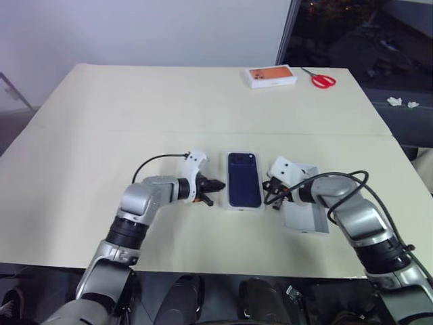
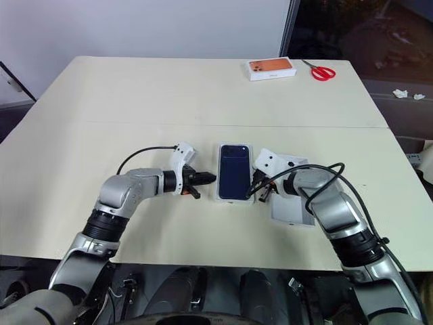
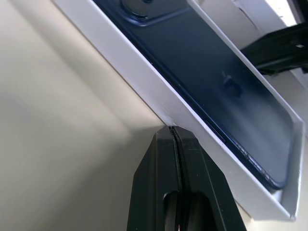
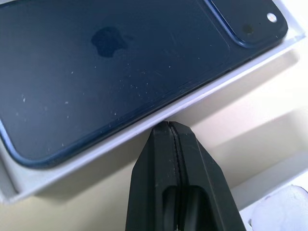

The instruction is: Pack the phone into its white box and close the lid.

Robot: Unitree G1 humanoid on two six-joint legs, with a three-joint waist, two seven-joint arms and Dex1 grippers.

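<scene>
Two claws, both pinched shut on nothing, flank the white box (image 1: 233,206), which sits mid-surface w/ the phone (image 1: 244,179) already lying in it back-up, long axis running 12-to-6 o'clock. Our left claw (image 1: 215,185) is just off the box's 9 o'clock wall and our right claw (image 1: 272,196) just off its 3 o'clock wall; the lid (image 1: 306,218) lies open-side up at the box's 3 o'clock, right under our right arm. We judge the right arm nearer for the lid pickup, lid then going over toward 9 o'clock.
</scene>
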